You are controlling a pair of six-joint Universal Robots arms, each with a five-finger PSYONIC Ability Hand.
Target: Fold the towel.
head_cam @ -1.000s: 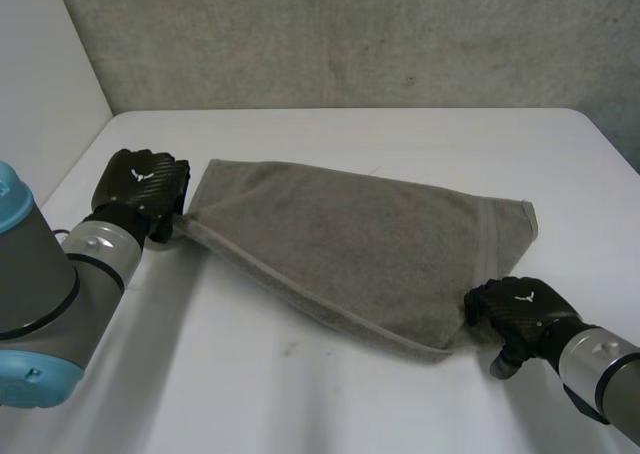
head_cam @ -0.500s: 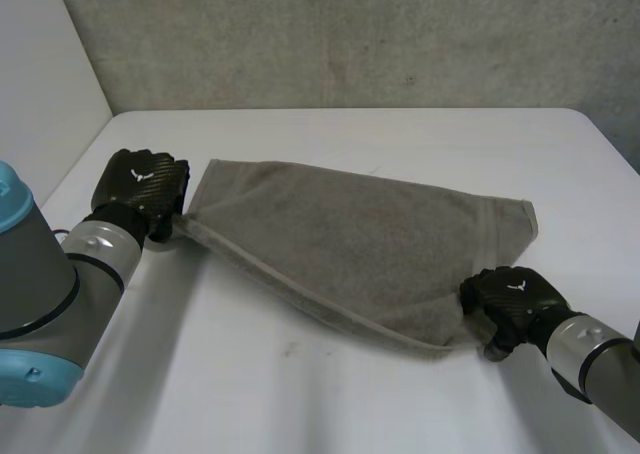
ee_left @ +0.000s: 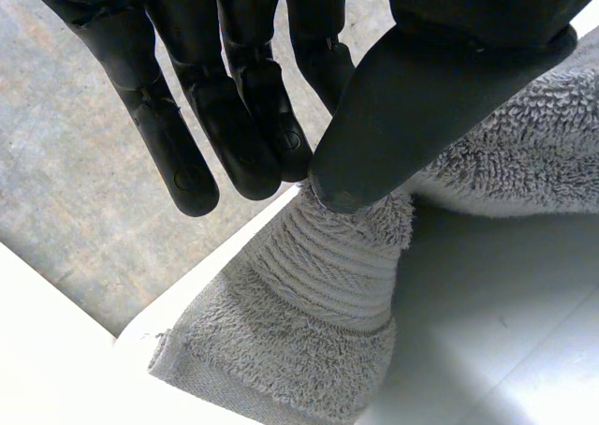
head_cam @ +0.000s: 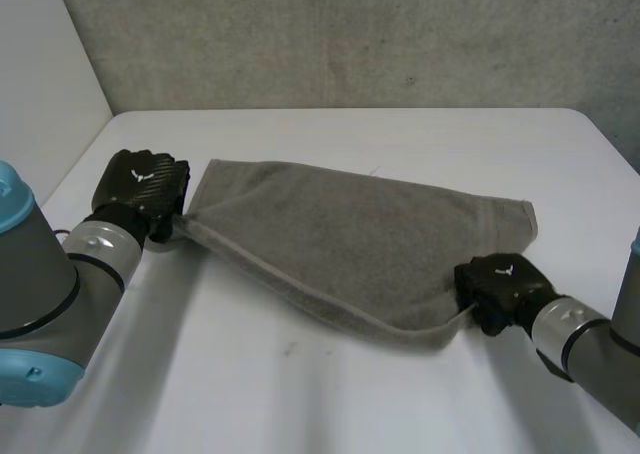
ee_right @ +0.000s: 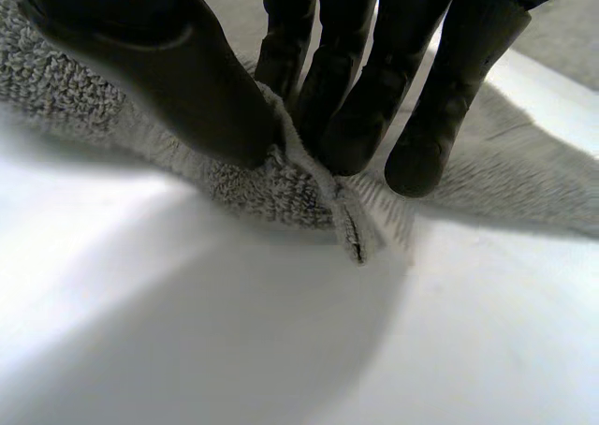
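Grasp step: corners of the towel (head_cam: 350,239) pinched thumb-to-fingers in left hand (head_cam: 145,182) and right hand (head_cam: 500,282); next, probably lifting both evenly across.

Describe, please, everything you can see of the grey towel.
The towel is grey terry cloth with a flat woven band and hemmed edges. It stretches slantwise across the white table, its near edge running hand to hand. The left robot hand pinches one corner, the right robot hand another, thumb against fingers.
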